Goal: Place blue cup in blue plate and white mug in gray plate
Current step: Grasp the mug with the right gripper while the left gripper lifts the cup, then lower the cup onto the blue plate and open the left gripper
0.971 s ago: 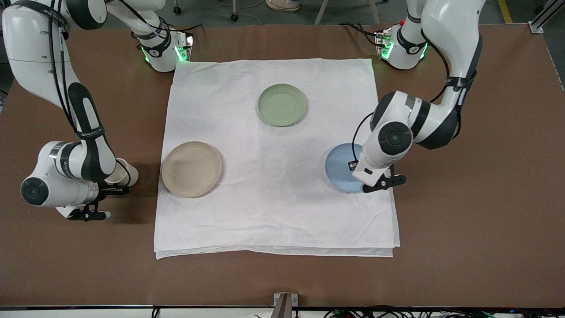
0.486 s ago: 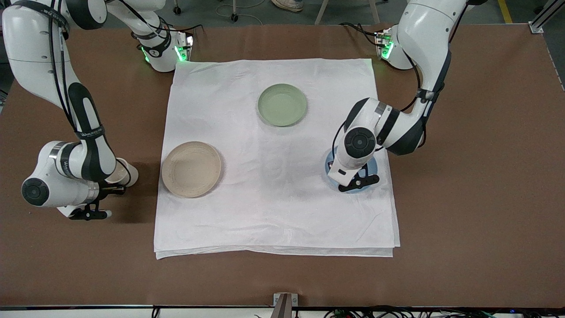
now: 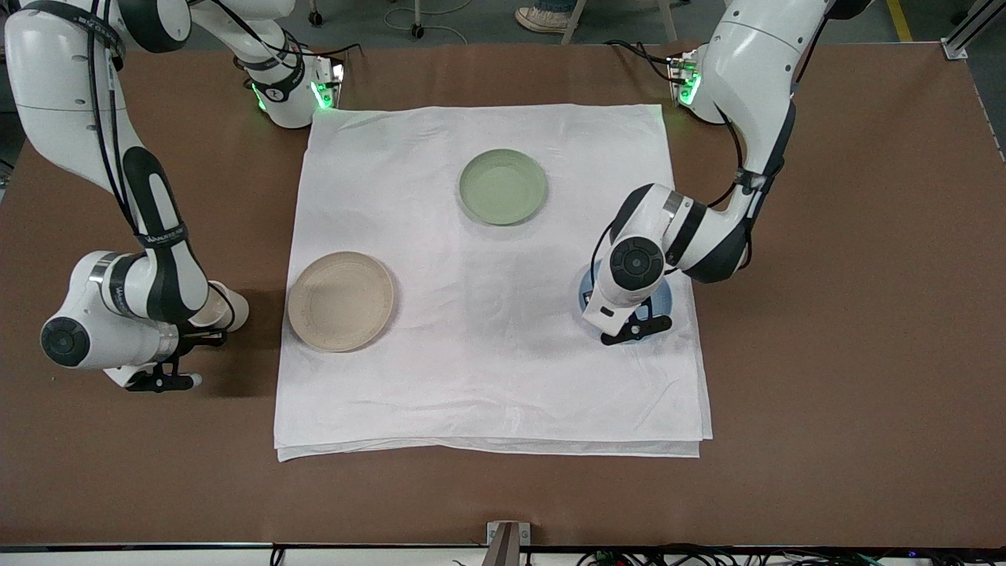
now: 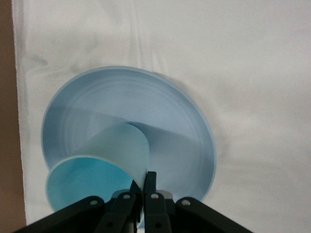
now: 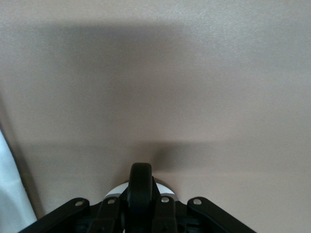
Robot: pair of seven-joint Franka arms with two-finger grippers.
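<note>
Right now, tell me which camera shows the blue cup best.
The left wrist view: the blue cup fills its foreground, pinched at the rim by the left gripper over the blue plate. In the front view the left arm hides the cup; only slivers of the plate show. The right wrist view shows none of it.

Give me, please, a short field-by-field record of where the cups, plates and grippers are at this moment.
blue cup: pinched at its rim by the left gripper, over the blue plate
white mug: on the brown table by the right gripper, toward the right arm's end
gray plate: on the white cloth, holding nothing
green plate: farther from the camera, holding nothing
</note>
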